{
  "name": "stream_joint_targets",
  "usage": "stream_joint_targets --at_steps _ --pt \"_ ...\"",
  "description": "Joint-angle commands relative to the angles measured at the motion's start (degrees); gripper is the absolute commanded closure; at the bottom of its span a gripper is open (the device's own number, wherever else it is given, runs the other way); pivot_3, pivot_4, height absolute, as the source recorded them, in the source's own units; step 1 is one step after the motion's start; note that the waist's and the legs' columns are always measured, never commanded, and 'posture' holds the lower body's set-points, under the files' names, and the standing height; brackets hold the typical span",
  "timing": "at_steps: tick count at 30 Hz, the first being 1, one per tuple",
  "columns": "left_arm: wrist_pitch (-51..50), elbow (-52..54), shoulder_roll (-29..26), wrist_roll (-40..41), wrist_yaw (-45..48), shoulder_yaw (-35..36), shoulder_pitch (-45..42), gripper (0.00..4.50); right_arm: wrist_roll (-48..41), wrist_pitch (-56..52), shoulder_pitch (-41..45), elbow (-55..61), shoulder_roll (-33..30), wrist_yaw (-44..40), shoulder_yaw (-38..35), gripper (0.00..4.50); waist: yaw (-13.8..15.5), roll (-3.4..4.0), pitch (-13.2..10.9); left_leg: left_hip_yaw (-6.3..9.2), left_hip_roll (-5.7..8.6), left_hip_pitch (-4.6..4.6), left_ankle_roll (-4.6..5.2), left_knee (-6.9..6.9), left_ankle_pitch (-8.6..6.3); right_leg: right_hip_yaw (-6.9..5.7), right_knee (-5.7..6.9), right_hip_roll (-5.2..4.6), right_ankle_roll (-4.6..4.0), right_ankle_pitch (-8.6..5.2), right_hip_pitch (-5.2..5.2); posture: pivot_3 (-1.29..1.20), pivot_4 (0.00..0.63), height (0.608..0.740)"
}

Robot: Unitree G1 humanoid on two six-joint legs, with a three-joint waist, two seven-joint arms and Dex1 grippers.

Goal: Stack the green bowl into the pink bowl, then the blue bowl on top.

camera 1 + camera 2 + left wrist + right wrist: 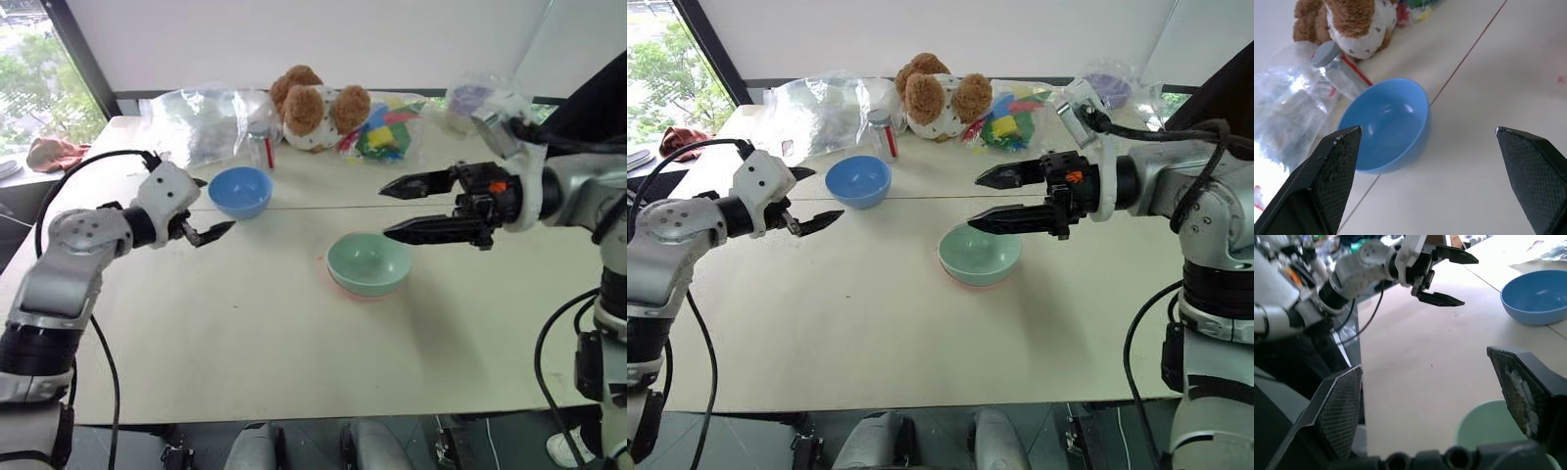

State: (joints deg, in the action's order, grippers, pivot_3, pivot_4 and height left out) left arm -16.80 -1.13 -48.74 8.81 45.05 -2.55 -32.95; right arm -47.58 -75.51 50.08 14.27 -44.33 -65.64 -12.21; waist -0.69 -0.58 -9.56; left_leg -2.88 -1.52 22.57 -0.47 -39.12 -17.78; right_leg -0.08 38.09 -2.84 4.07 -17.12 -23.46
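The green bowl (pixel 368 262) sits nested in the pink bowl (pixel 345 292), of which just a thin rim shows beneath it, at the middle of the table. The blue bowl (pixel 240 191) stands alone further back and to the left. My right gripper (pixel 384 212) hovers open just above and behind the green bowl, pointing left, holding nothing. My left gripper (pixel 217 206) is open and empty, close to the blue bowl's near left side. In the left wrist view the blue bowl (pixel 1388 125) lies just ahead of the spread fingers (pixel 1334 161).
A teddy bear (pixel 312 106), clear plastic bags (pixel 201 122), a small jar (pixel 259 147) and a bag of coloured toys (pixel 387 127) line the table's back edge. A pink cloth (pixel 54 152) lies at the far left. A seam (pixel 294 207) crosses the table.
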Motion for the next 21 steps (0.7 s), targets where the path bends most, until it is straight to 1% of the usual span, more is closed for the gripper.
stream_joint_targets --at_steps 1,6,9,11,15,18,19,20,21 --pt "8.44 -7.34 0.93 -6.68 1.7 -4.68 -4.99 0.0 -5.34 -2.45 -0.28 4.6 0.64 5.22 -4.67 0.07 0.16 0.0 0.0 0.0 0.0 0.01 0.0 0.01 0.0 0.0 0.0 0.0 0.0 0.0 0.0 0.0 0.15 0.74" --pt "20.22 -25.7 5.41 -14.54 2.42 -10.81 -14.32 0.0 -9.59 -2.54 -1.62 7.23 0.73 10.02 -5.76 0.07 0.17 0.0 0.0 -0.03 0.05 0.23 0.05 -0.06 -0.02 -0.03 -0.02 0.01 0.01 0.01 -0.15 0.0 0.15 0.74" --pt "26.21 -37.8 8.64 -19.55 -0.25 -13.7 -19.91 0.0 -12.27 -2.65 -1.68 8.05 0.39 12.29 -6.35 0.07 0.17 -0.03 0.02 -0.03 0.06 0.49 0.06 -0.12 -0.01 -0.05 0.01 0.08 0.03 0.02 -0.38 0.0 0.15 0.74" --pt "29.4 -46.05 11.09 -22.63 -3.54 -15.12 -23.43 0.0 -13.34 -2.19 -2.25 8.93 -0.34 13.36 -6.33 0.07 0.09 -0.03 0.02 -0.05 0.05 0.78 0.06 -0.16 -0.01 -0.05 0.12 0.11 0.05 0.03 -0.76 0.0 0.15 0.74" --pt "33.33 -57.31 14.69 -26.25 -7.16 -16.75 -28.01 0.0 -15.28 -1.59 -3.4 9.87 -1.47 15.35 -6.55 0.07 0.04 -0.03 0.02 -0.09 0.03 0.9 0.06 -0.16 0.0 -0.08 0.13 0.16 0.07 0.04 -0.95 0.0 0.15 0.74" --pt "34.77 -63.11 16.54 -27.86 -9.71 -16.95 -30.14 0.81 -16.84 -1.11 -3.87 10.08 -2.06 17.09 -6.93 0.0 0.02 -0.04 0.02 -0.14 0.04 0.92 0.06 -0.15 0.0 -0.08 0.13 0.14 0.07 0.04 -0.97 0.0 0.15 0.74" --pt "35.16 -64.44 16.95 -28.23 -10.23 -16.84 -30.68 1.31 -17.3 -0.88 -4.0 10.1 -2.26 17.59 -6.97 0.0 0.04 -0.03 0.02 -0.15 0.04 0.92 0.06 -0.16 0.0 -0.08 0.13 0.14 0.07 0.04 -0.97 0.0 0.15 0.74" --pt "35.46 -65.53 17.33 -28.41 -10.79 -16.59 -31.18 1.98 -17.78 -0.65 -4.18 10.17 -2.5 18.1 -7.02 0.0 0.06 -0.04 0.02 -0.14 0.04 0.92 0.06 -0.16 0.0 -0.08 0.13 0.14 0.08 0.04 -0.97 0.0 0.15 0.74" --pt "35.77 -66.32 17.58 -28.57 -11.06 -16.44 -31.58 2.37 -18.16 -0.4 -4.34 10.21 -2.75 18.57 -7.01 0.0 0.09 -0.04 0.02 -0.14 0.04 0.92 0.06 -0.17 0.0 -0.08 0.13 0.13 0.08 0.04 -0.97 0.0 0.15 0.74"
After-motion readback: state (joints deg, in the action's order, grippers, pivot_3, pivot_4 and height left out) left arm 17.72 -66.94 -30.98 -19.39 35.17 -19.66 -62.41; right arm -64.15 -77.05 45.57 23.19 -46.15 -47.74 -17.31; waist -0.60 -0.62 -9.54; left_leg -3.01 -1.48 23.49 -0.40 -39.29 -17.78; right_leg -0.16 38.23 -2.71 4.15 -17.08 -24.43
